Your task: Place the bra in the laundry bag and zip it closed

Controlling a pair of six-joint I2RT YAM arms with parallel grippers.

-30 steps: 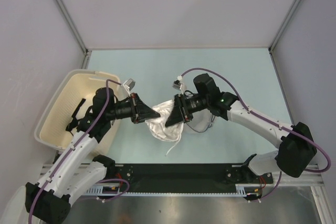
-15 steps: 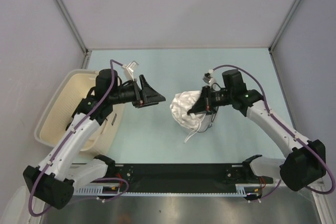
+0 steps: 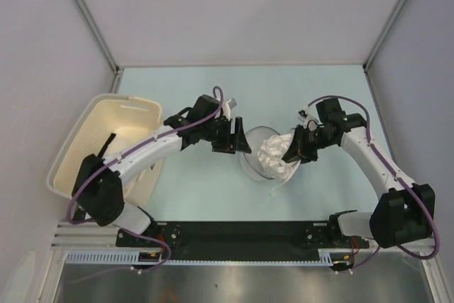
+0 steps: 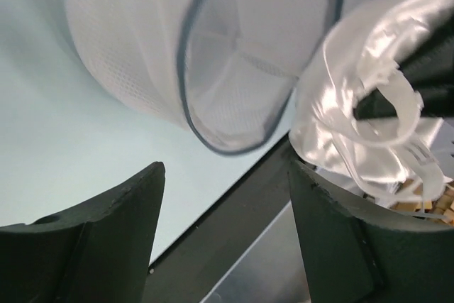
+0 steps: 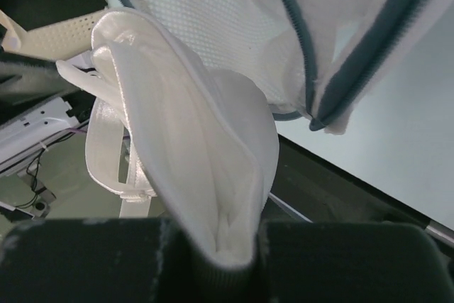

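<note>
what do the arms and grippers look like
The left arm and right arm match: white shells on the links, black joint housings, and a purple cable running along each. The left gripper and right gripper are black, each with two broad, wedge-shaped fingers.

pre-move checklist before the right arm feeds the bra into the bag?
1. Grip: right gripper shut on the bra: ok.
2. Mouth of the laundry bag unzipped and gaping: ok, per the left wrist view.
3. Bag steadied by the left gripper: not ok; jaws open and empty, beside the bag.
4. Bra lined up with the opening: cannot tell; it hangs at the edge of the mouth, not inside.
5. Loose strap clear of the mouth: cannot tell; it dangles below the bra.
</note>
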